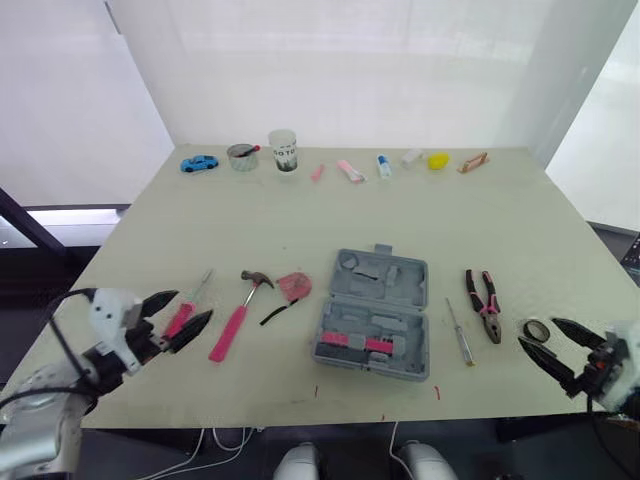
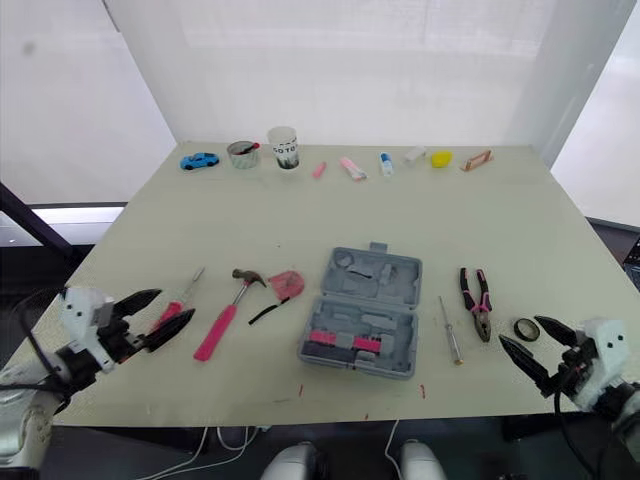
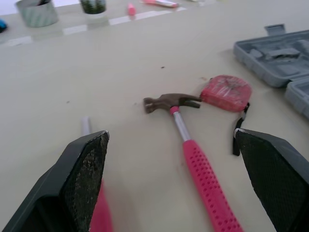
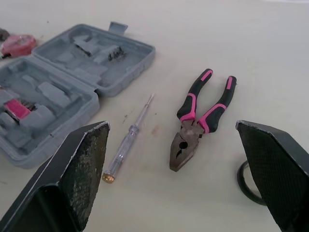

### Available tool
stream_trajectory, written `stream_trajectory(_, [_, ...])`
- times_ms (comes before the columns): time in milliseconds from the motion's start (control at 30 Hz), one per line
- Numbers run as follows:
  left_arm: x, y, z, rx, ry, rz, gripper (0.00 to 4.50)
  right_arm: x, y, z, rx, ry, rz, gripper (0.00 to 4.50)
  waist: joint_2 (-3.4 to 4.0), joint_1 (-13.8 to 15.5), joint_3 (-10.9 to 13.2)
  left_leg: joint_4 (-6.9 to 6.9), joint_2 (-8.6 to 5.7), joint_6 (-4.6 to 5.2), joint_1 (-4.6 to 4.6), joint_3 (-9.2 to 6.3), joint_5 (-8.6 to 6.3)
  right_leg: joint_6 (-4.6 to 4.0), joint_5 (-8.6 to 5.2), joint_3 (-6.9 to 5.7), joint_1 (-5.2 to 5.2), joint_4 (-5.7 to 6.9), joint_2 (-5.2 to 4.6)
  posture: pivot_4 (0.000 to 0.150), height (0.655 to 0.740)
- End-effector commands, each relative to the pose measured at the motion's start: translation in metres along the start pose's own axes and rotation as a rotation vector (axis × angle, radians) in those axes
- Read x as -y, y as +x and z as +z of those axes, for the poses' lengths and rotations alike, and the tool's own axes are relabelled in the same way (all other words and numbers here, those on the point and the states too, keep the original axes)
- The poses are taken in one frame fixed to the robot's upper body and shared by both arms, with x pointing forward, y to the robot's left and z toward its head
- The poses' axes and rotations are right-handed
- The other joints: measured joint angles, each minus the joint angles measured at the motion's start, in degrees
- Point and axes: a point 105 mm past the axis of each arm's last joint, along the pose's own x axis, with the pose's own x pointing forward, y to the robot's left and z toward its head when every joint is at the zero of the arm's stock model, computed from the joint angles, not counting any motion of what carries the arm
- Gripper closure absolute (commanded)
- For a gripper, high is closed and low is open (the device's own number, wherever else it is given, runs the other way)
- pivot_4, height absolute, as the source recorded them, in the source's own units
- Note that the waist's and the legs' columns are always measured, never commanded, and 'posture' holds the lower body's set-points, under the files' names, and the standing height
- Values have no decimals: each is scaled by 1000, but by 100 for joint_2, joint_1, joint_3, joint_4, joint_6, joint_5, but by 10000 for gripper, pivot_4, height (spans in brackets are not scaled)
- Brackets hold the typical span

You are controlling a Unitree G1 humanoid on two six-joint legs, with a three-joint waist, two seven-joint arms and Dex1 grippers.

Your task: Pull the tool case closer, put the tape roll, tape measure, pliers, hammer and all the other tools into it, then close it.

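A: Grey plastic tool case [image 1: 373, 314] lies open on the counter [image 1: 300, 220]. Where are the tools?
B: Left of the case: tape measure [image 1: 293, 285] nearest, then the hammer [image 1: 240, 312], then a pink screwdriver [image 1: 200, 288]. Right of it: a clear screwdriver [image 1: 459, 332], the pliers [image 1: 485, 303], and the tape roll [image 1: 537, 329] farthest.
A: And the fingers?
B: Left fingers [image 3: 87, 179] spread wide and empty, over the pink screwdriver. Right fingers [image 4: 82, 174] also wide and empty, by the tape roll
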Motion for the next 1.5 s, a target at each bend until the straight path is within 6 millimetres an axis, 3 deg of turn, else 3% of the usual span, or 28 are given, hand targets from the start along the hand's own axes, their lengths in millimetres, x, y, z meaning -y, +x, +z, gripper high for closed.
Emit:
stream_trajectory(33, [3, 21, 16, 18, 67, -68, 0, -7, 14, 17, 32, -45, 48, 1054, 0, 0, 0, 0, -1, 0, 0, 1, 0, 0, 0, -2, 1, 0, 1, 1500, 7400])
stream_trajectory(267, [20, 75, 33, 43, 89, -245, 0, -7, 55, 19, -52, -125, 154, 1054, -3, 0, 3, 9, -35, 2, -8, -7, 1, 10, 6, -6, 6, 1, 4, 1500, 7400])
stream_trajectory(433, [30, 99, 39, 41, 119, -370, 0, -12, 81, 19, -94, -194, 232, 1054, -3, -6, 3, 10, -36, 2, -11, -13, 1, 28, 15, -6, 6, 1, 8, 1500, 7400])
stream_trajectory(500, [34, 108, 38, 28, 155, -421, 0, -16, 89, 15, -129, -232, 279, 8612, -3, -8, 4, 9, -37, 2, -13, -13, 1, 30, 15, -6, 5, 1, 10, 1500, 7400])
stream_trajectory(533, [35, 112, 36, 21, 163, -437, 5494, -16, 92, 13, -144, -250, 293, 14935, -3, -6, 4, 10, -37, 2, -14, -13, 1, 30, 15, -7, 5, 0, 10, 1500, 7400])
stream_trajectory(567, [36, 115, 35, 14, 168, -453, 7249, -16, 94, 12, -155, -267, 302, 18878, -4, -4, 4, 10, -37, 2, -14, -14, 1, 30, 15, -7, 6, 0, 10, 1500, 7400])
stream_trajectory(733, [45, 131, 26, -39, 163, -538, 31875, -21, 116, 7, -216, -392, 369, 44503, -4, -12, 5, 12, -39, 2, -19, -14, 1, 31, 16, -7, 4, -2, 10, 1500, 7400])
stream_trajectory(767, [47, 135, 24, -47, 167, -549, 35523, -23, 120, 6, -223, -408, 377, 45000, -4, -11, 5, 12, -39, 2, -19, -15, 1, 31, 16, -7, 4, -1, 10, 1500, 7400])
stream_trajectory(800, [49, 138, 23, -56, 176, -558, 42524, -25, 124, 5, -228, -418, 381, 45000, -5, -10, 5, 14, -39, 2, -19, -17, 1, 32, 16, -9, 5, -1, 10, 1500, 7400])
stream_trajectory(833, [51, 141, 22, -65, 185, -567, 44818, -26, 128, 4, -234, -425, 384, 45000, -5, -10, 5, 14, -39, 2, -20, -18, 2, 32, 16, -10, 4, -1, 11, 1500, 7400])
stream_trajectory(1200, [66, 164, 12, -174, 254, -630, 44818, -35, 145, -11, -332, -481, 448, 45000, -5, -14, 6, 17, -42, 3, -37, -31, 1, 37, 19, -19, -3, -2, 11, 1500, 7400])
stream_trajectory(1500, [66, 163, 7, -231, 268, -655, 44818, -43, 156, -16, -343, -506, 471, 45000, -5, -14, 5, 42, -43, 2, -96, -60, 2, 37, 20, -46, -43, 7, 11, 1500, 7400])
